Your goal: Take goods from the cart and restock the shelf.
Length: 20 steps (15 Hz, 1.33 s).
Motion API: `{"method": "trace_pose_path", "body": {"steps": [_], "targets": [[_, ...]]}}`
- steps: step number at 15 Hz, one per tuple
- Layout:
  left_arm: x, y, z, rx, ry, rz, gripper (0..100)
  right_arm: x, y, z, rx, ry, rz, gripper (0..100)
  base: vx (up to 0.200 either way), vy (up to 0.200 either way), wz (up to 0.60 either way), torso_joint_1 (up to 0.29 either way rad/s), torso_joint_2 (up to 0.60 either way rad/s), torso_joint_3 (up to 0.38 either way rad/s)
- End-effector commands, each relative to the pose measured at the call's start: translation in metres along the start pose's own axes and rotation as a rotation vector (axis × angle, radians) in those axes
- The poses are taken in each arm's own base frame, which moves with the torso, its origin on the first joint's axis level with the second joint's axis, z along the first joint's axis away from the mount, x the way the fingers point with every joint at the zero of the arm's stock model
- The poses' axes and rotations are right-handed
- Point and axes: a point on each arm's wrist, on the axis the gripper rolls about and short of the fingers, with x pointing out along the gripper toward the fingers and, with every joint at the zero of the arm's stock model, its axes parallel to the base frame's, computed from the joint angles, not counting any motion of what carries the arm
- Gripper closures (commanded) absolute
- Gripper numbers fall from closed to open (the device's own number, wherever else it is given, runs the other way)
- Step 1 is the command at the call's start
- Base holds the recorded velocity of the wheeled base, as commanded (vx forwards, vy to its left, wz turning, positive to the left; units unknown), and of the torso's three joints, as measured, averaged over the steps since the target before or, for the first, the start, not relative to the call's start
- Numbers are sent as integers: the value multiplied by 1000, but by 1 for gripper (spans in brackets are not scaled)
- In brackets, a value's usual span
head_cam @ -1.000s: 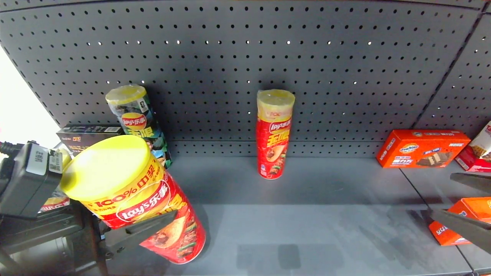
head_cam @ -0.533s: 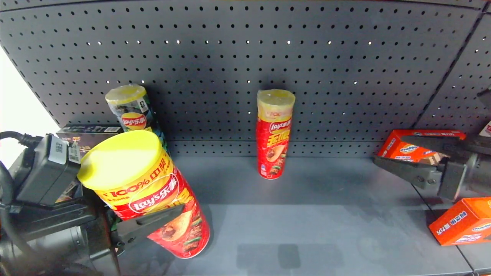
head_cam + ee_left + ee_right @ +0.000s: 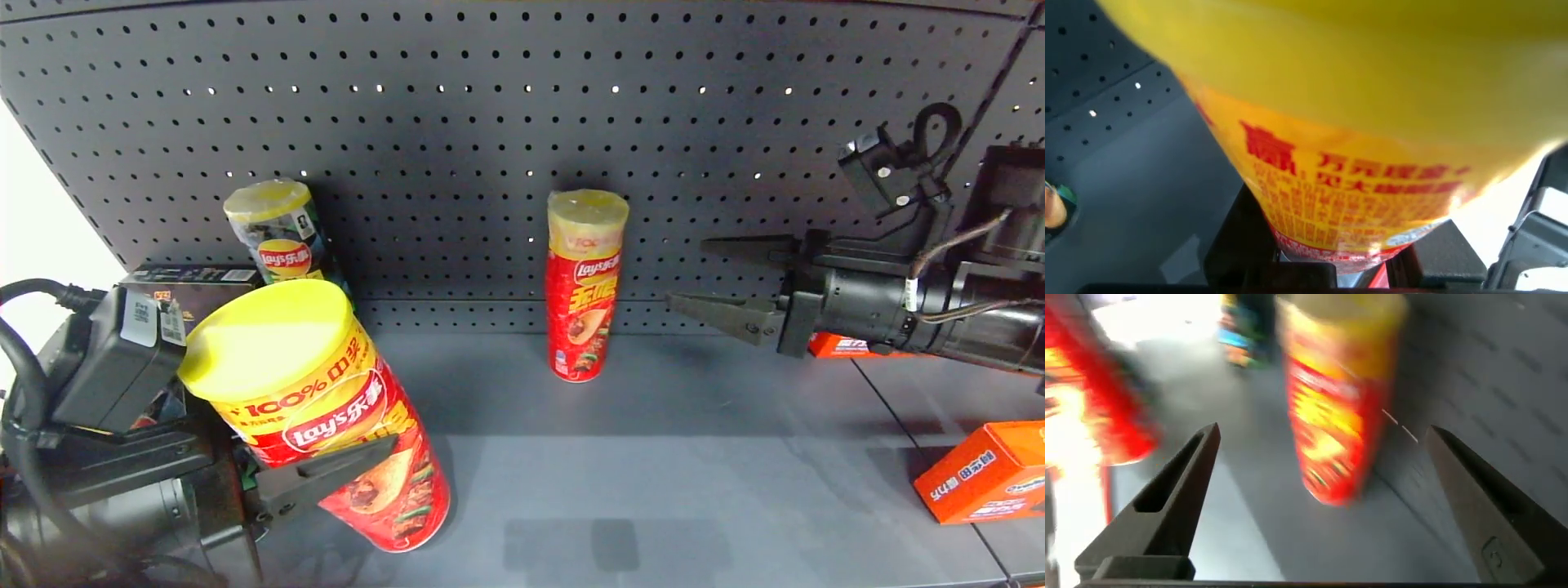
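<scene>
The left tool [image 3: 326, 465] was clamped on a large red crisp can with a yellow plastic lid [image 3: 326, 408], one dark finger [image 3: 326, 478] lying across the front of its printed body. That can leaned at the front left of the dark grey metal shelf [image 3: 653, 474], its lid tipped up and toward the camera; whether its base touched the shelf board could not be told. From the left wrist, the same can [image 3: 1355, 163] stood right against the lens, yellow above and red below.

The right tool [image 3: 690, 273] hung above the shelf's right half with its two black fingers spread wide, gripping nothing, tips pointing toward a slim red crisp can with a yellow lid [image 3: 584, 286]. That slim can stood upright at the middle back, against the perforated grey back panel [image 3: 490, 122]. In the right wrist view the tool [image 3: 1323, 437] framed the slim can [image 3: 1339, 408] between its fingers, apart from it.

At the back left stood a dark-wrapped crisp can with a yellowish lid [image 3: 282, 237], beside a flat black carton [image 3: 192, 286]. An orange cardboard box [image 3: 988, 469] lay at the front right
</scene>
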Motion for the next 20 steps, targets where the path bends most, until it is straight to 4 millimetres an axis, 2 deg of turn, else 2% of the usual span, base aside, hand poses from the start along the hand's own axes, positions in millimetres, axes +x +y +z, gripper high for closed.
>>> {"method": "trace_pose_path", "body": {"steps": [1, 3, 5, 10, 14, 20], "targets": [[0, 0, 0, -10, 0, 0, 100, 17, -20, -17, 1, 3, 61, 0, 0, 0, 0, 0, 0, 0], [0, 0, -1, -27, -3, 2, 100, 23, -26, -19, -12, -36, 197, 0, 0, 0, 0, 0, 0, 0], [-1, 0, -2, -29, 1, 0, 100, 29, -26, -24, -1, -29, 223, 0, 0, 0, 0, 0, 0, 0], [0, 0, -1, -27, -3, 0, 100, 49, -35, -32, 6, -23, 238, 0, 0, 0, 0, 0, 0, 0], [0, 0, -1, -29, -2, 2, 100, 58, -41, -39, 15, -13, 237, 0, 0, 0, 0, 0, 0, 0], [0, 1, 0, -30, -5, 8, 100, 86, -56, -56, 25, -2, 245, 0, 0, 0, 0, 0, 0, 0]]}}
